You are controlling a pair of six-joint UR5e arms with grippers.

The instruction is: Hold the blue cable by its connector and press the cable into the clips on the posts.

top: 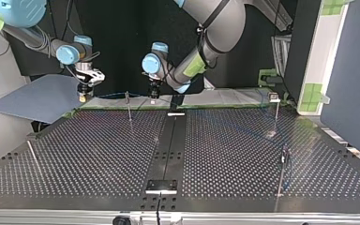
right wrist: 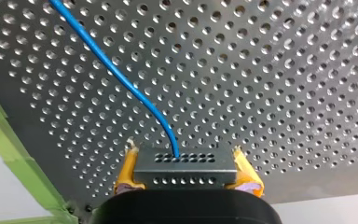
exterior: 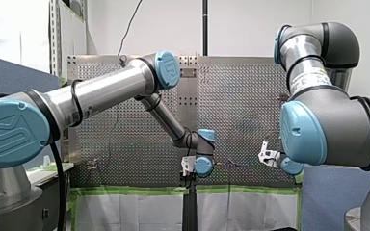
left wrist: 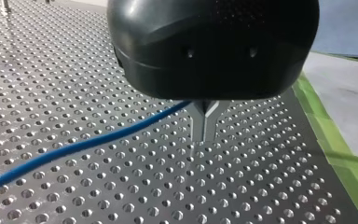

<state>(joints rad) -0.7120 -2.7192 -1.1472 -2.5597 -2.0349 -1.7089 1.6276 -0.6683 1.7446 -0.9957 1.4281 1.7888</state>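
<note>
Right gripper (right wrist: 184,157): yellow pads (right wrist: 127,170) are clamped on the grey connector (right wrist: 185,171); our own housing cuts off their lower ends.
Blue cable (right wrist: 121,77): leaves the connector's far face and curves away over the perforated table (right wrist: 284,93).
Left gripper (left wrist: 205,126): metal tips are pressed together; the cable runs up to them and vanishes under the black housing, so we cannot tell whether it is pinched.
Posts (top: 129,108): thin and upright in the top view; their clips are too small for us to make out.

This is a robotics lab — the perforated metal counter (left wrist: 74,186) under my left claw (left wrist: 205,133) is edged with green tape (left wrist: 340,144) just beside the claw, and well beyond it stand blue partition panels (top: 351,70) and bare white walls (exterior: 250,24).
</note>
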